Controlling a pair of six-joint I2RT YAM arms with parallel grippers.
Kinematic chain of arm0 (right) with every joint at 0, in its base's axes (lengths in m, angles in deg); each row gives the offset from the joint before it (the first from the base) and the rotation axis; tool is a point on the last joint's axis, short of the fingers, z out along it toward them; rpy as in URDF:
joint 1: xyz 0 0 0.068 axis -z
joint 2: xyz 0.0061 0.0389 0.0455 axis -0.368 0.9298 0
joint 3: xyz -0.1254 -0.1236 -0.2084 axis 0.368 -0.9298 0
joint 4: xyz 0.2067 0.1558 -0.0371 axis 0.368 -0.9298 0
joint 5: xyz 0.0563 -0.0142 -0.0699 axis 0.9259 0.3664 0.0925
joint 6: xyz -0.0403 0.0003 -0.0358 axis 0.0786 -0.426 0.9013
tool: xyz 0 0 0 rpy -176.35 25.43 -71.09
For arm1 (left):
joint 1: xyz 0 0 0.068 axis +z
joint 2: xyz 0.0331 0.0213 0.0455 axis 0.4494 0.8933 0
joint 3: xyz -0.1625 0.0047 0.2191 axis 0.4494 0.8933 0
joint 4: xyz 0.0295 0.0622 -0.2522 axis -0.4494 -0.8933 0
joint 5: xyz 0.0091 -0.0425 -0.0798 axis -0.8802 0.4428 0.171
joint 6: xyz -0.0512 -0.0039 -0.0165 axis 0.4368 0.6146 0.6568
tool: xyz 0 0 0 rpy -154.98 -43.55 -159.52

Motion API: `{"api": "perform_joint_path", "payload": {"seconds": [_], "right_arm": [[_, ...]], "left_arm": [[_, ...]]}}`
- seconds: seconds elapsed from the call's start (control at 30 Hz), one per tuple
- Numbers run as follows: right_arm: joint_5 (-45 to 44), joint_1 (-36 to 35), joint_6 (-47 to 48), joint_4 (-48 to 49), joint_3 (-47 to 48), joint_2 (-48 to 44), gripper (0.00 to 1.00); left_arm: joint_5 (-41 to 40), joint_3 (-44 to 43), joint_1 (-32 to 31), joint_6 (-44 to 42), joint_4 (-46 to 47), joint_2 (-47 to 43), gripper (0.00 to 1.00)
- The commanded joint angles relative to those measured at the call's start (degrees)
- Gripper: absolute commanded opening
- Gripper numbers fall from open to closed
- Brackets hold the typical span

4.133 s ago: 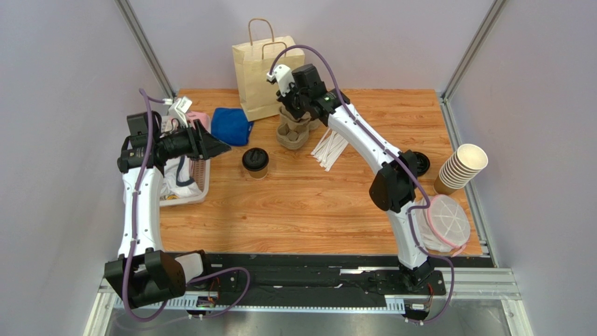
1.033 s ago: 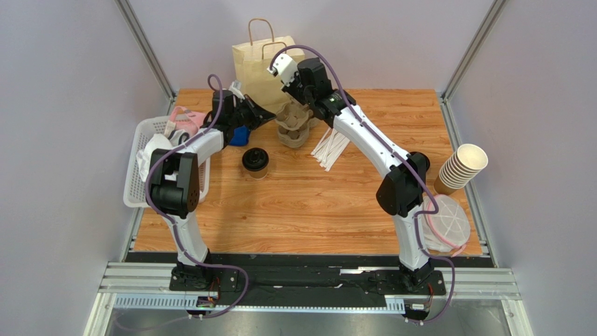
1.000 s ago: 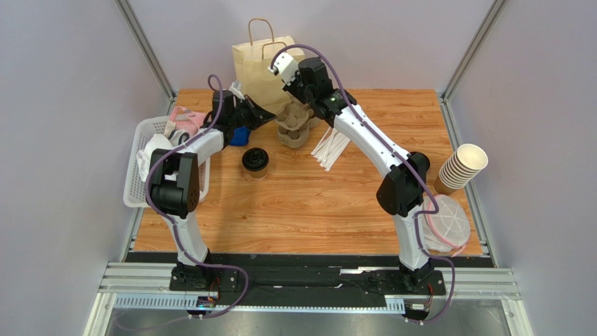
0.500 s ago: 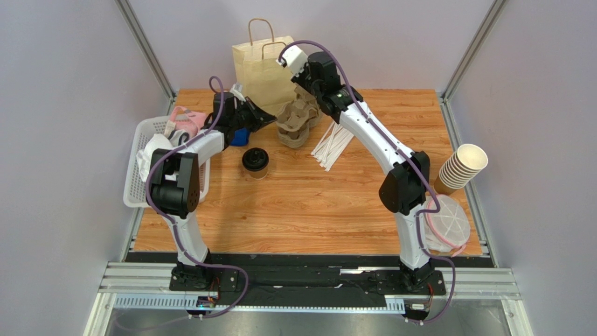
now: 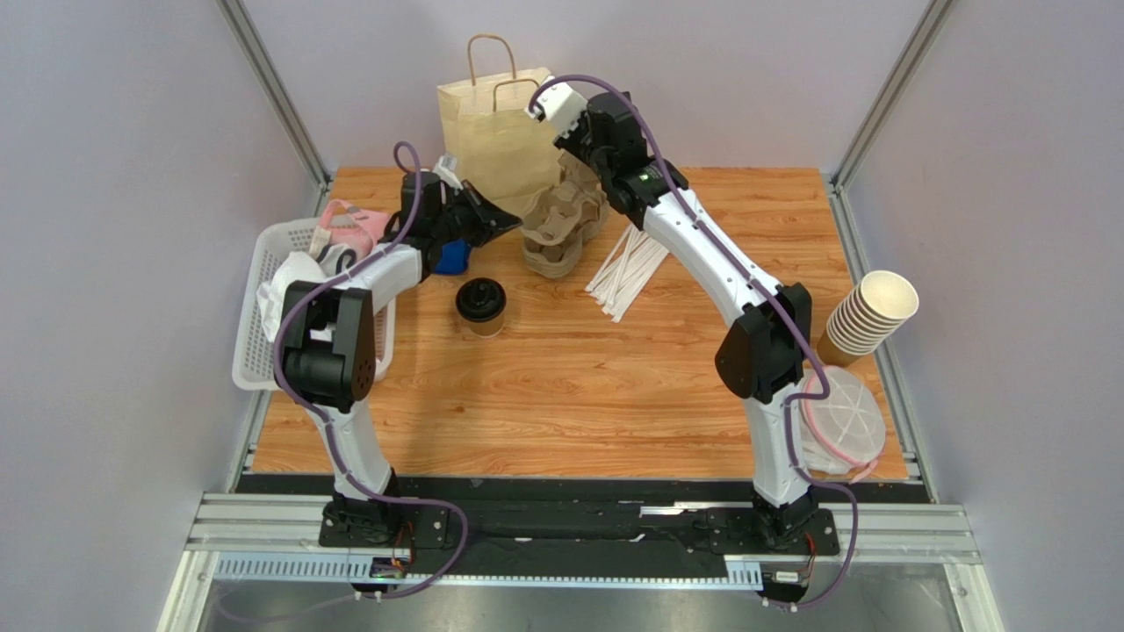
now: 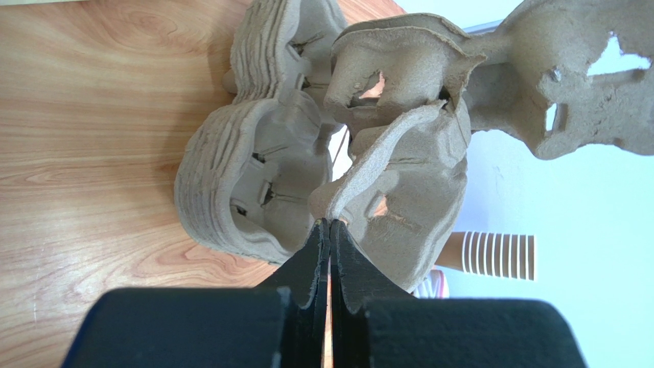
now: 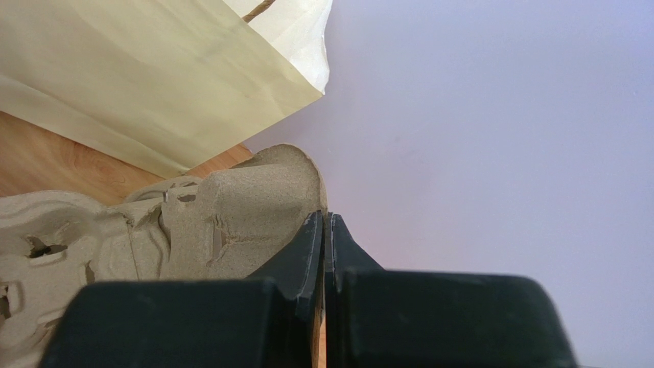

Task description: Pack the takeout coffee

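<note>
The takeout coffee [image 5: 480,303], a small brown cup with a black lid, stands alone on the wooden table in front of the left gripper. Behind it, a tan paper bag [image 5: 499,125] stands upright at the back edge. A stack of pulp cup carriers [image 5: 549,250] sits beside the bag. My right gripper [image 5: 590,169] is shut on the rim of the top carrier [image 7: 261,199], which is tilted up off the stack. My left gripper [image 6: 330,222] is shut on a carrier rim [image 6: 384,165] at the stack's left side.
A white basket [image 5: 264,316] with wrapped items sits at the left edge, with a blue cloth [image 5: 453,256] beside it. Wooden stirrers [image 5: 620,279] lie right of the carriers. Stacked lidless cups [image 5: 871,314] and a pink-rimmed mesh item [image 5: 841,419] occupy the right side.
The right gripper has risen and drawn back toward the bag, tilting the top carrier up off the stack. The left gripper has come across and down to the carriers, pinched on the top carrier's rim.
</note>
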Motion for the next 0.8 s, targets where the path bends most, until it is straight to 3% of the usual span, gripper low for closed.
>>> {"api": "perform_joint_path", "payload": {"seconds": [0.0, 0.77], "right_arm": [[-4.1, 1.2, 3.8, 9.5, 1.0, -1.1, 0.00], [-5.6, 2.7, 8.7, 16.1, -4.4, -1.2, 0.00]], "left_arm": [[0.6, 1.0, 0.5, -1.8, -0.9, -3.1, 0.00], [4.3, 3.0, 1.0, -2.8, 0.9, -8.6, 0.00]]}}
